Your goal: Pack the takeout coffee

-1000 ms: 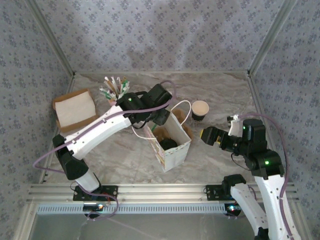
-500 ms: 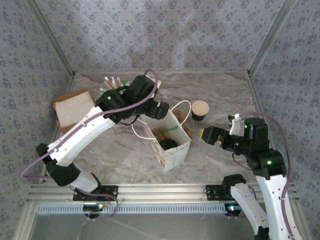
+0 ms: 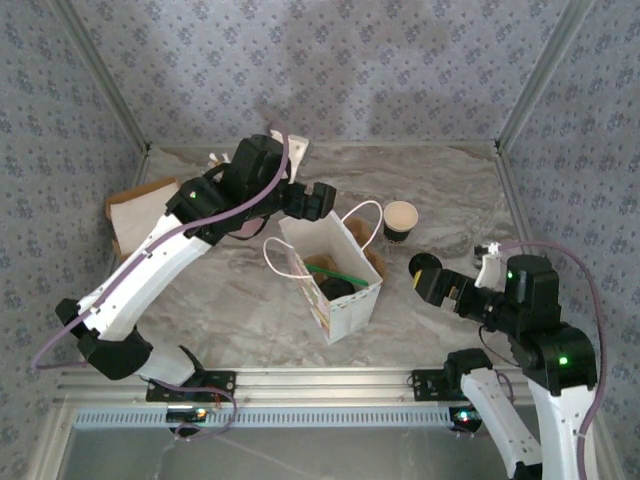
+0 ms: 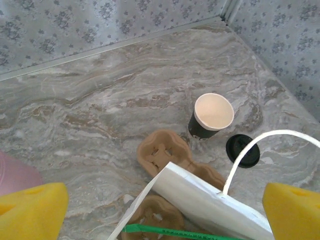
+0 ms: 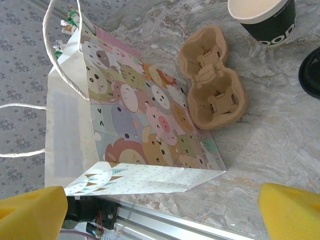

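top external view: a white paper bag [image 3: 345, 305] stands open in the middle of the desk [image 3: 450, 190], its white loop handles [image 4: 250, 145] hanging outward. inside the bag sits the takeout coffee [image 3: 336, 290], seen from above as a round black lid; its wall is hidden by the bag. next to it inside the bag lies a green straw [image 3: 335, 270], and a brown pulp carrier [image 4: 155, 217] shows beneath, though little of it can be made out.

the left fingers [image 4: 30, 210] hang above the bag's far rim, spread wide with nothing between them. the right fingers [image 5: 290, 210] hover high to the right of the bag, apart from it, also spread wide and empty.

a second pulp carrier [image 5: 212, 85] with two pockets, both empty, lies on the desk just beside the bag's right wall, which is printed with cartoon animals. beyond that carrier, farther from the bag, a dark-walled paper cup [image 4: 212, 115] stands upright, lidless and empty, showing its cream inside. a loose black lid [image 4: 243, 150] lies flat on the desk just beside that cup, on the side away from the bag.

well to the left of the bag, a shallow cardboard box [image 3: 140, 190] holds a white sheet and is partly covered by the left arm [image 3: 180, 250].
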Controlling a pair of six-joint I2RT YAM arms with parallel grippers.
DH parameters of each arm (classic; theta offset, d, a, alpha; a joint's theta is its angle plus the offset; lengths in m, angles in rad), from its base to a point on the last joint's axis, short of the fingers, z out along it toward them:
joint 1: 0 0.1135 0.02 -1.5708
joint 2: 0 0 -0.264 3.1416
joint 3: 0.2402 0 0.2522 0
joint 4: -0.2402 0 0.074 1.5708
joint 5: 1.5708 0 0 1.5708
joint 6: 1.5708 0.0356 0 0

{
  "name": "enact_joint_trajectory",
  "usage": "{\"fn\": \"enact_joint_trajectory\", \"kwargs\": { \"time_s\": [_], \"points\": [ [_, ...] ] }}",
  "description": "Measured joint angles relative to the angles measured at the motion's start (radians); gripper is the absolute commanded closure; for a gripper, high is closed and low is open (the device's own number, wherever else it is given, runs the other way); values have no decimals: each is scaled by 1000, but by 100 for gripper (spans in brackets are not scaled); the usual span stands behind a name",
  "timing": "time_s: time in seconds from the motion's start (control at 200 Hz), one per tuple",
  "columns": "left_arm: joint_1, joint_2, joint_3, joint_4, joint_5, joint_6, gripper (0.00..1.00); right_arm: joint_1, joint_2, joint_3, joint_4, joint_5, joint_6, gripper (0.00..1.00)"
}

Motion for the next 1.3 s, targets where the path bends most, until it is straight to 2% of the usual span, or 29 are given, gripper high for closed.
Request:
{"fn": "enact_joint_trajectory", "kwargs": {
  "time_s": [0.39, 0.56, 0.785, 1.084, 1.299],
  "points": [
    [63, 7, 0, 53, 108, 2, 1, 0, -8, 36, -51, -29, 33, 0],
    [108, 7, -2, 52, 138, -13, 1, 0, 39, 36, -35, -55, 25, 0],
    [213, -41, -84, 50, 173, -63, 1, 0, 138, 36, 40, -62, -9, 0],
    [367, -211, -238, 23, 183, -129, 1, -9, 230, 36, 175, -61, -37, 0],
    [461, -263, -269, -19, 184, -154, 1, -40, 278, 34, 241, -53, -68, 0]
  ]
}}
